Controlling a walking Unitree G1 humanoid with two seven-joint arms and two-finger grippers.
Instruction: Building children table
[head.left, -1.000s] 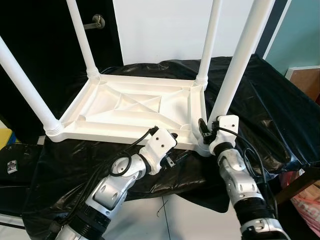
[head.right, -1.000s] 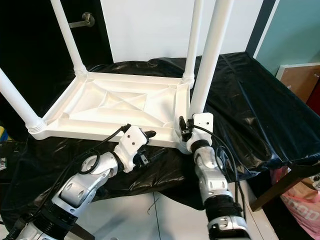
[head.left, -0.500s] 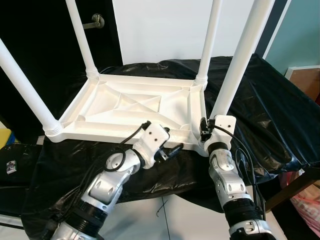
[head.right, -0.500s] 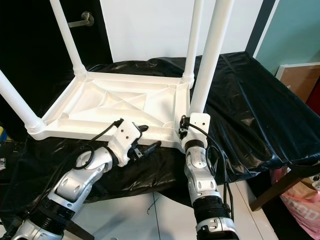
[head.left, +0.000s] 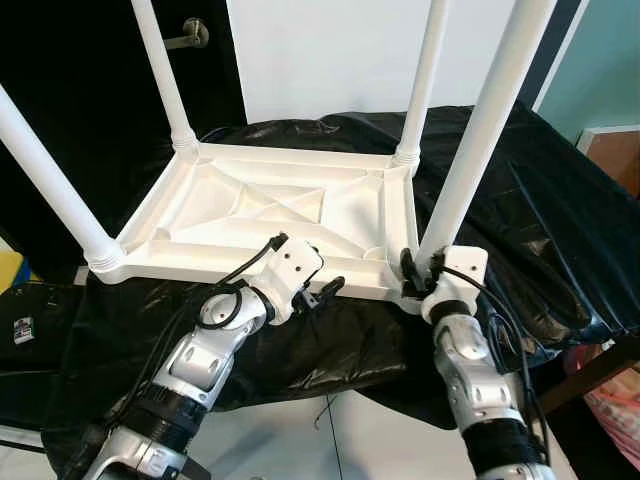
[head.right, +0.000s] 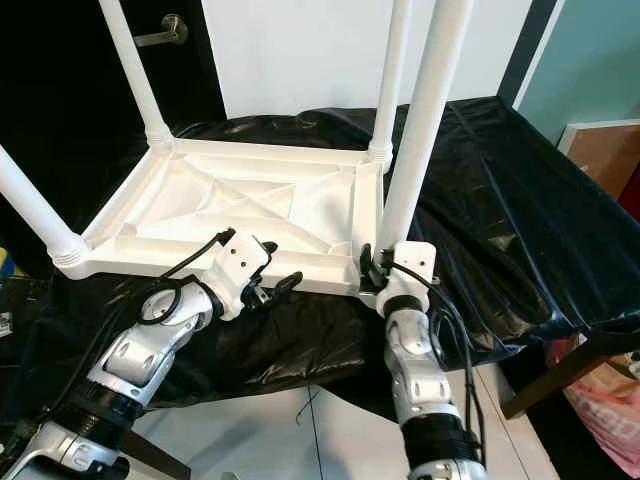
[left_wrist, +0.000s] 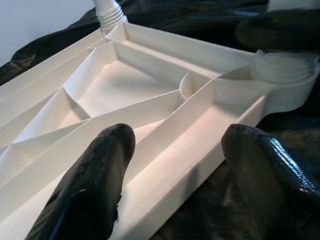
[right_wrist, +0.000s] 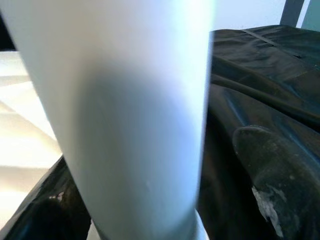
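Reaching farther forward than a second ago: left claw (head.left: 322, 291) now pressing in at the near rim of the upturned children table (head.left: 270, 205), with the left arm stretched out toward it rather than bent back. Fingers (left_wrist: 95, 185) spread apart and released, straddling the near edge rail in the left wrist view, one finger over the ribbed underside and the other out over the black sheet (head.left: 540, 230). Not yet gripping; probably lining up to steady the frame, though contact with the rim being hard to confirm from here.

Right claw (head.right: 375, 268) sitting at the foot of the near right leg (head.left: 480, 140), a finger (right_wrist: 277, 165) on each side of the white tube in the right wrist view. Looking open around the leg just above its socket at the near right corner, much as before, only shifted slightly right along with the arm.

Lying upside down on the sheet-covered tabletop, all four legs standing up from the corners. Suggesting assembly nearly complete, with the last leg being seated or tightened while the other arm comes in to brace.
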